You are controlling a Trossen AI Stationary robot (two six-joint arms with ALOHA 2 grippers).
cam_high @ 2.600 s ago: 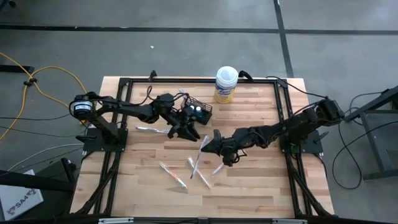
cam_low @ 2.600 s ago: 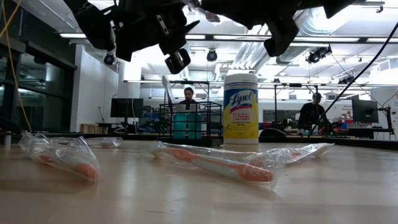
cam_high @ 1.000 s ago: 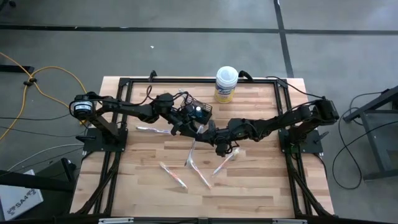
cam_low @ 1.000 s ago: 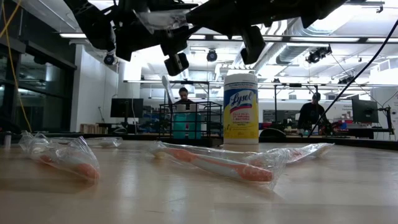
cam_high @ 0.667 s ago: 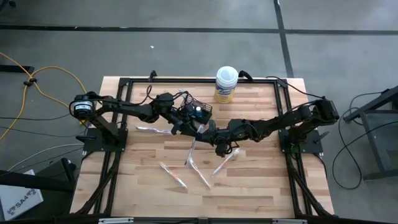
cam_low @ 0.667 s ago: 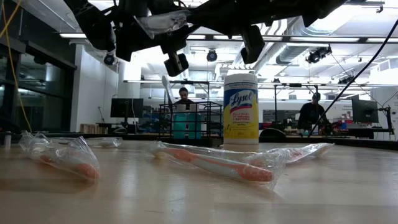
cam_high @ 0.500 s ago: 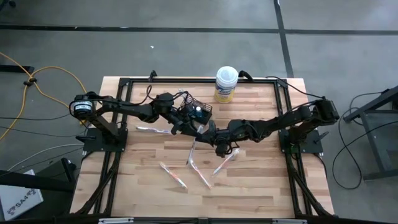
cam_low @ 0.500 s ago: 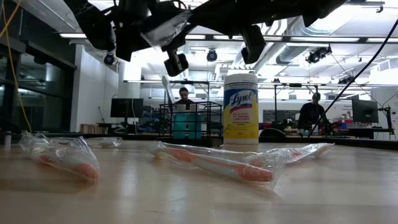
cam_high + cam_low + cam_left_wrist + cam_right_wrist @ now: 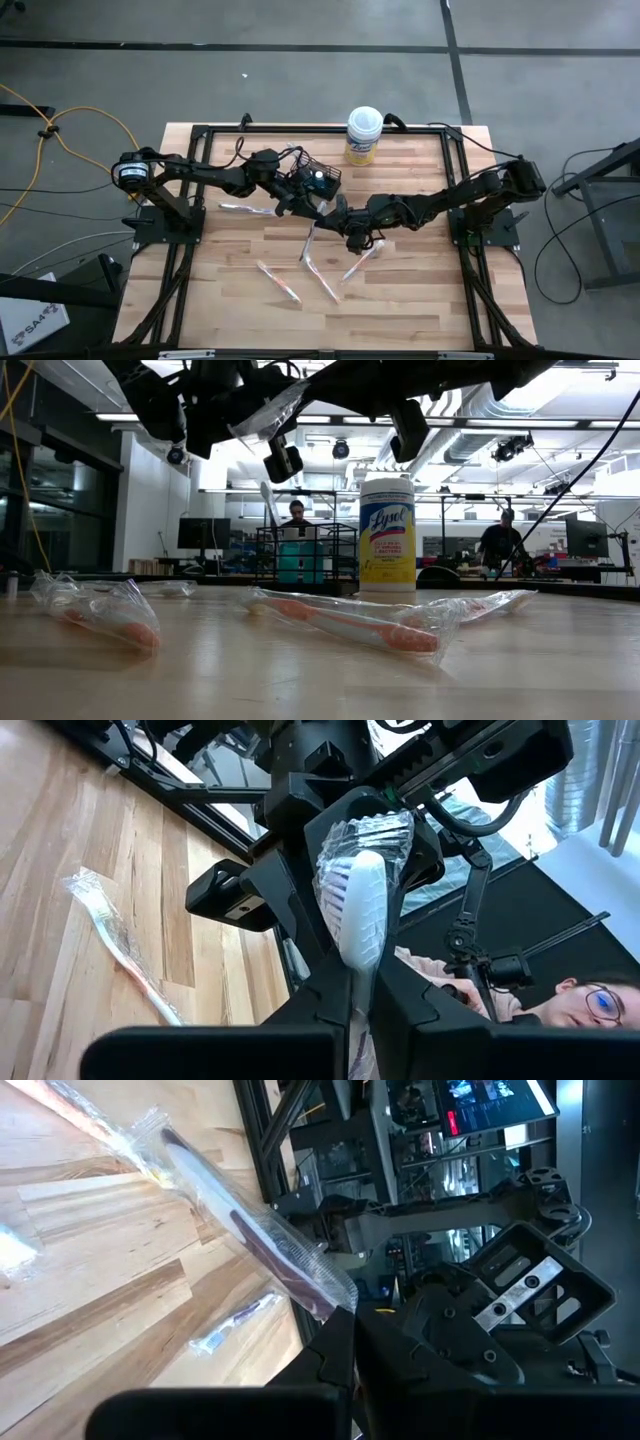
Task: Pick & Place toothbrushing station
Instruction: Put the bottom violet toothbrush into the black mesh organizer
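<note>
A plastic-wrapped toothbrush (image 9: 310,238) hangs in the air at mid-table, running from both grippers toward the near edge. My left gripper (image 9: 312,207) and my right gripper (image 9: 336,216) are both shut on its far end. In the low view the toothbrush (image 9: 265,412) shows tilted, high above the wood. Just beyond the grippers, the black wire basket (image 9: 318,178) stands on the table with a white-capped teal bottle inside it. Several more wrapped toothbrushes (image 9: 278,282) (image 9: 322,285) (image 9: 360,262) (image 9: 245,209) lie flat on the table. My left gripper pinches the wrapped toothbrush between its two fingers just below the bristle head (image 9: 362,910), which sticks out past the fingertips. It comes in from the table's left. The brush is clear of the table. My right gripper pinches the end of the wrapped toothbrush (image 9: 330,1292) between its two fingers, coming in from the table's right. The rest of the brush (image 9: 220,1195) reaches away from the fingers over the wood, clear of the table.
A white-lidded, yellow-labelled canister (image 9: 363,135) stands at the far edge, right of the basket. A black frame (image 9: 455,170) rims the table. People sit at desks in the room beyond (image 9: 497,545). Bare wood lies along the near edge.
My left gripper has shut on the head end of the toothbrush that my right gripper holds. In the low view the wrapped brush has tipped from nearly level to a slant. My right gripper has stayed shut and moved a little toward the far edge.
</note>
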